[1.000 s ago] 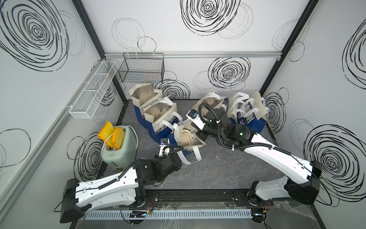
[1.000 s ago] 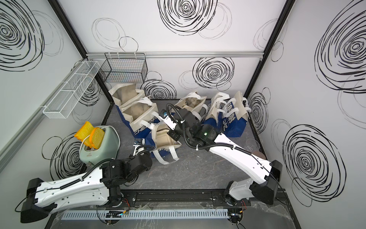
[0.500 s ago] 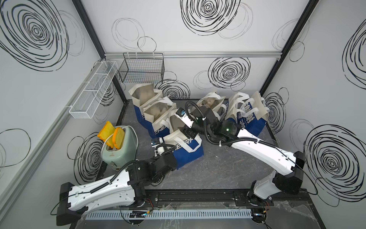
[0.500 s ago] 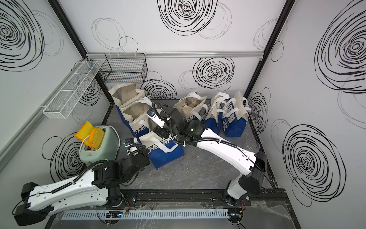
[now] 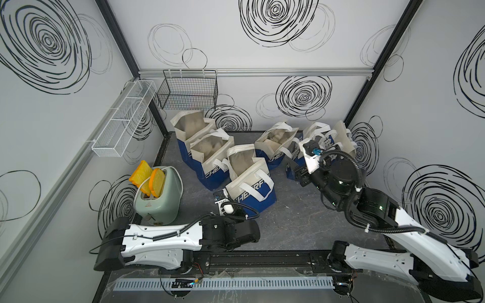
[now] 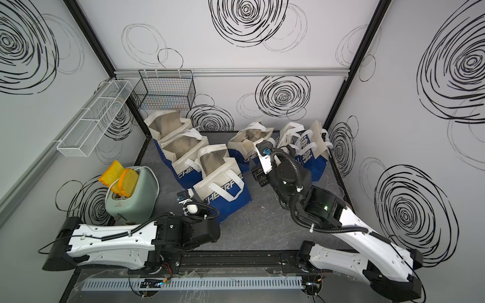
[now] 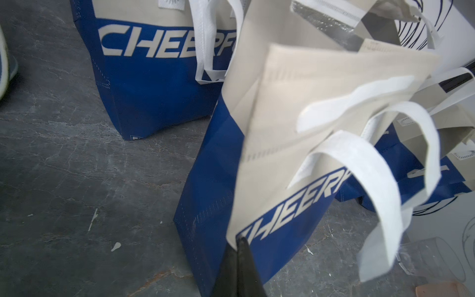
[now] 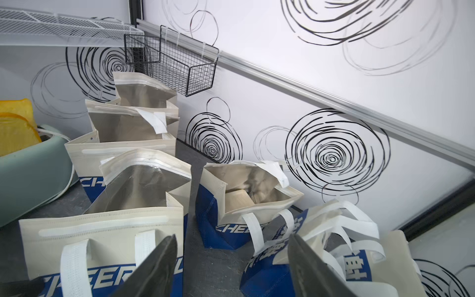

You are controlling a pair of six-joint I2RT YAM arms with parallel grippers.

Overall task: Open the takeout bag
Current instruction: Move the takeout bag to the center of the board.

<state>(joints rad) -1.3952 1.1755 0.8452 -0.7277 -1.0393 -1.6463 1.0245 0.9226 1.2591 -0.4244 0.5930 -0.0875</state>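
Jaws of the left gripper (image 7: 237,267) are pressed together on the edge of the bag's fabric, tips at the bag's (image 7: 295,154) front face. Right gripper (image 8: 231,270) gapes wide, empty, near it. Bag stands open-mouthed mid-table, beside the toaster (image 5: 160,199).

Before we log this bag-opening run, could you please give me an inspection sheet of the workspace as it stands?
Surface: dark grey table, a few white flecks.
Job's things: front takeout bag upright, mouth open, silver lining showing; other bags behind and beside it.
Clutter: green toaster holding two yellow slices.
Grippers: left gripper, jaws shut at the front bag's face, pinching the edge of its fabric; right gripper, jaws open, empty, beside the rear bags.
Cables: black hoses along both arms; white cord on the toaster.
Surroundings: white wire basket and black wire basket on swirl-patterned walls.
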